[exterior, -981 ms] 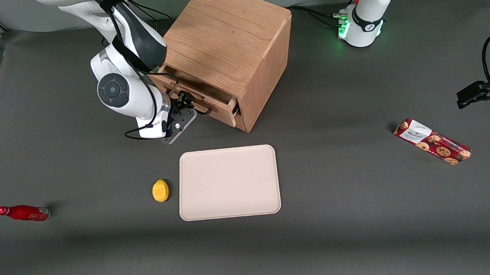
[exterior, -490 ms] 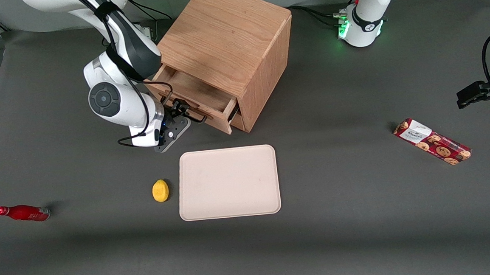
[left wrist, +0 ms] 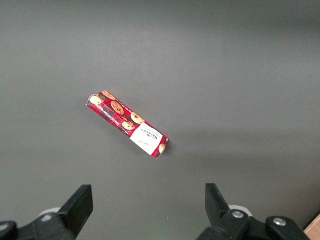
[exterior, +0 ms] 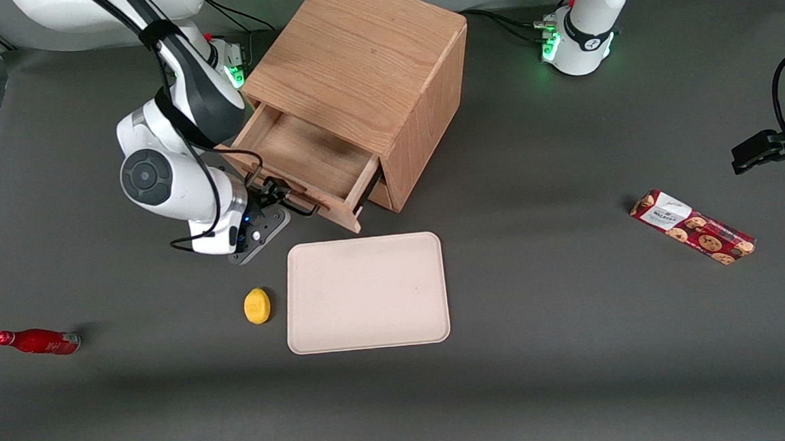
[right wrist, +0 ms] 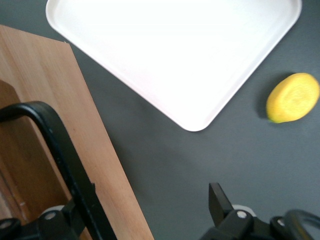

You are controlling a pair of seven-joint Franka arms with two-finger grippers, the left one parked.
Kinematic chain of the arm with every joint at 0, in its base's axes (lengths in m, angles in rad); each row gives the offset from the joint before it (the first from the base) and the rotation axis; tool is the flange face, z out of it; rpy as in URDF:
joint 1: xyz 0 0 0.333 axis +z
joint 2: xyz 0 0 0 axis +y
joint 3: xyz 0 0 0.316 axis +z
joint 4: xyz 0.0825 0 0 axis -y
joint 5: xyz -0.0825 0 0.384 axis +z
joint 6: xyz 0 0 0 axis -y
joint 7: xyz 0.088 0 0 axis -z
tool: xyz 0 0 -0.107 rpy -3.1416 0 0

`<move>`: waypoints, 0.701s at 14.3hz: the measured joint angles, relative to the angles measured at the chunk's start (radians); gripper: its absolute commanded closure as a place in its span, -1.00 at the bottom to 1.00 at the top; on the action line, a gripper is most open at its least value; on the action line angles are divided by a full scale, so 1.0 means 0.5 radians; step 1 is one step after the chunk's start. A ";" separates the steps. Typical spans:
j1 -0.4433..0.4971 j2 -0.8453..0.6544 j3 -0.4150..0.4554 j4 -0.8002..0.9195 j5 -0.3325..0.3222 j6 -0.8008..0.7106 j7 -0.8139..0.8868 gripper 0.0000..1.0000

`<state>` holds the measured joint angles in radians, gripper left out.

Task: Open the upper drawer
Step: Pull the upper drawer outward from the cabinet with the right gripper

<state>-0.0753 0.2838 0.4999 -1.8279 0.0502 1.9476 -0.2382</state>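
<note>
Front view: the drawer (exterior: pixel 307 159) juts from the cabinet (exterior: pixel 365 79), front panel facing the tray (exterior: pixel 367 291); the gripper (exterior: pixel 275 200) is at its handle (exterior: pixel 300 207).

Right wrist view: handle (right wrist: pixel 55 150) beside one finger (right wrist: pixel 218 201); whether it is pinched I cannot tell. The lemon (right wrist: pixel 292 98) shows rounded, uncut skin.

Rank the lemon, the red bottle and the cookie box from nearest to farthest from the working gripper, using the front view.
The gripper is at the upper drawer's handle.
1. Lemon: beside the tray, nearer the front camera than the gripper.
2. Red bottle: lying at the working arm's end of the table.
3. Cookie box: toward the parked arm's end, plainly farthest.
</note>
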 measured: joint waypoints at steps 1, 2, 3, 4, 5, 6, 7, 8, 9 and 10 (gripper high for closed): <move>0.000 0.011 -0.010 0.023 -0.004 -0.003 -0.001 -1.00; -0.001 0.019 -0.023 0.038 -0.008 -0.003 -0.001 -1.00; -0.001 0.025 -0.037 0.048 -0.011 -0.003 -0.010 -1.00; -0.001 0.028 -0.052 0.057 -0.011 -0.003 -0.030 -1.00; -0.001 0.031 -0.069 0.069 -0.011 -0.003 -0.041 -1.00; -0.001 0.034 -0.088 0.080 -0.013 -0.003 -0.048 -1.00; -0.002 0.039 -0.106 0.091 -0.019 -0.003 -0.058 -1.00; -0.002 0.048 -0.117 0.105 -0.030 -0.003 -0.063 -1.00; -0.002 0.062 -0.123 0.122 -0.041 -0.003 -0.064 -1.00; -0.003 0.078 -0.126 0.136 -0.048 -0.003 -0.064 -1.00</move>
<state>-0.0767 0.3229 0.4369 -1.7598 0.0264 1.9461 -0.2702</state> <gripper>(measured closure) 0.000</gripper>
